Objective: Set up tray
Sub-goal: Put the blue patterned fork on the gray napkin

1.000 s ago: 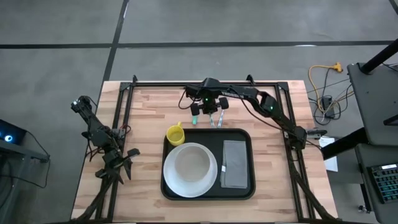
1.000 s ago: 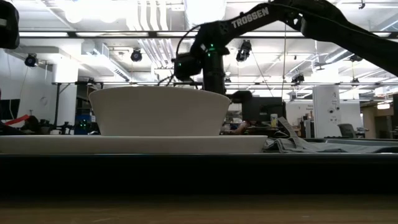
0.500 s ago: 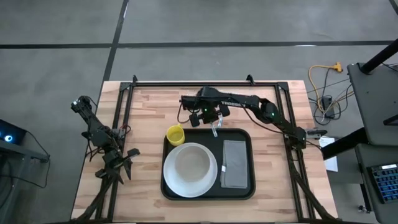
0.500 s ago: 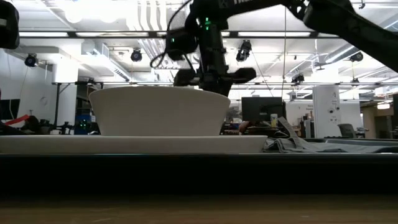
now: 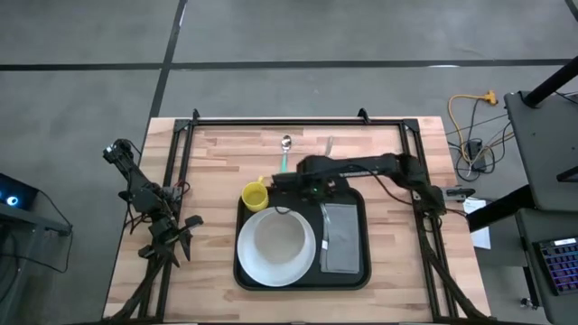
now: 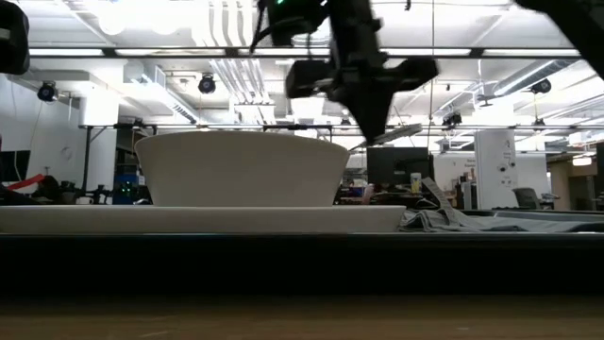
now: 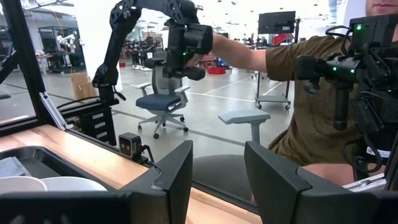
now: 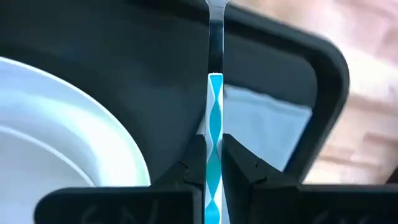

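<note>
The black tray (image 5: pixel 368 264) carries a white plate with a bowl (image 5: pixel 275 244) and a grey folded napkin (image 5: pixel 341 236). A yellow cup (image 5: pixel 255 195) stands at the tray's far left corner. My right gripper (image 5: pixel 305 188) hangs over the tray's far part, shut on a utensil with a blue-and-white handle (image 8: pixel 215 112). The utensil's metal shaft (image 8: pixel 216 31) reaches out over the tray (image 8: pixel 155 74). In the low view the gripper (image 6: pixel 366 94) is above the bowl (image 6: pixel 241 168). My left gripper (image 7: pixel 217 180) waits open at the table's left edge. My right gripper pinches the utensil's blue-and-white handle (image 8: pixel 215 134) between its two fingers (image 8: pixel 194 163), with the fingers pointing down across the handle. The utensil is lifted clear above the tray. Its metal end (image 6: pixel 396 135) shows below the gripper in the low view.
A spoon with a teal handle (image 5: pixel 284 152) and another metal utensil (image 5: pixel 328 144) lie on the wood beyond the tray. A black frame (image 5: pixel 298 121) borders the table. A person sits in the room beyond the left gripper (image 7: pixel 292 93).
My right gripper has moved from the table's far part toward the near edge, to above the tray's far rim. It has risen and turned, carrying the utensil off the wood. The spoon and the other utensil have stayed on the table.
</note>
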